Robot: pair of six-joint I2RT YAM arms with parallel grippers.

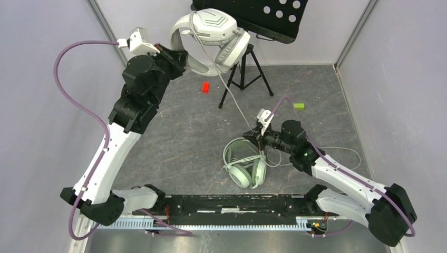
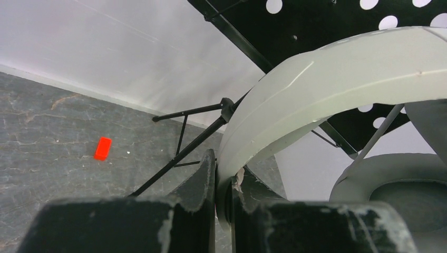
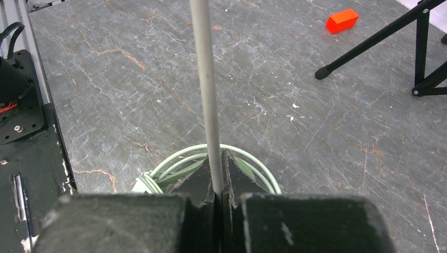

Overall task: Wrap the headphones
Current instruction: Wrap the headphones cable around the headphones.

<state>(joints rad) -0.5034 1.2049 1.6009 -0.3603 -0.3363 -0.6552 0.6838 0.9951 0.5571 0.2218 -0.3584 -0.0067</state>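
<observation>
Nearest, at five o'clock on the table (image 1: 174, 137), the mint-green headset (image 1: 243, 163) is being seen lying flat; just beyond it, a thin cable (image 3: 204, 79) is being pinched by the tightly closed right gripper (image 1: 258, 136); farthest, at twelve o'clock, the white-grey headset (image 1: 211, 31) is being clamped at its headband (image 2: 337, 79) by the left gripper (image 2: 224, 179), beside a black stand (image 1: 263, 16).

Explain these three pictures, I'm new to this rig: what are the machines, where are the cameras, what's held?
Two white-and-black robot arms are bolted at the near edge of the grey marbled table. The wide picture looks down from above; the others come from wrist cameras. The left gripper clamps the headband of the white-grey chevron-marked headset, raised beside the black perforated music stand. The right gripper pinches that headset's thin pale cable. On the table lie a mint-green headset, a red block and a green block.
</observation>
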